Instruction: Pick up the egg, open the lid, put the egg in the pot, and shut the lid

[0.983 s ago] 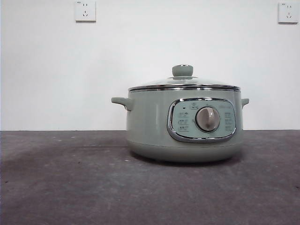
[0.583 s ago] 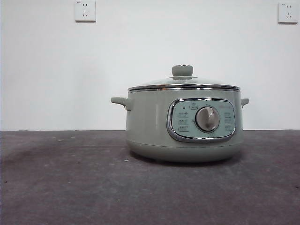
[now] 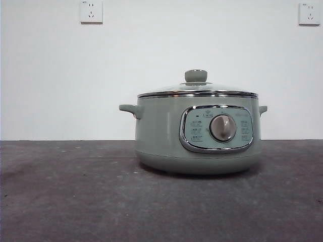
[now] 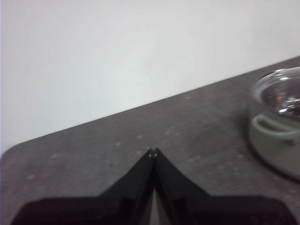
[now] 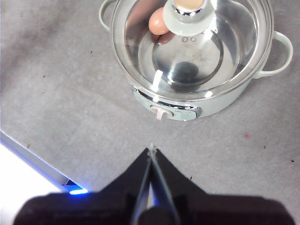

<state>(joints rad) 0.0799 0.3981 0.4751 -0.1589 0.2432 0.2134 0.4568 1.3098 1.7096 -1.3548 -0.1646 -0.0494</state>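
The sage-green pot (image 3: 161,136) stands on the dark table, right of centre in the front view, with the glass lid (image 3: 198,89) seated on its rim and the green knob upright. Through the lid (image 5: 220,42), the right wrist view shows the reddish-brown egg (image 5: 157,21) lying inside the pot (image 5: 220,101). My right gripper (image 5: 152,151) hangs high above the table in front of the dial side, shut and empty. My left gripper (image 4: 153,152) is shut and empty, off to the side of the pot (image 4: 274,140), apart from its handle.
Two wall sockets (image 3: 91,11) (image 3: 309,13) sit high on the white wall behind. A light table edge with a blue light (image 5: 77,191) runs near my right gripper. Grey tabletop (image 3: 70,191) spreads around the pot.
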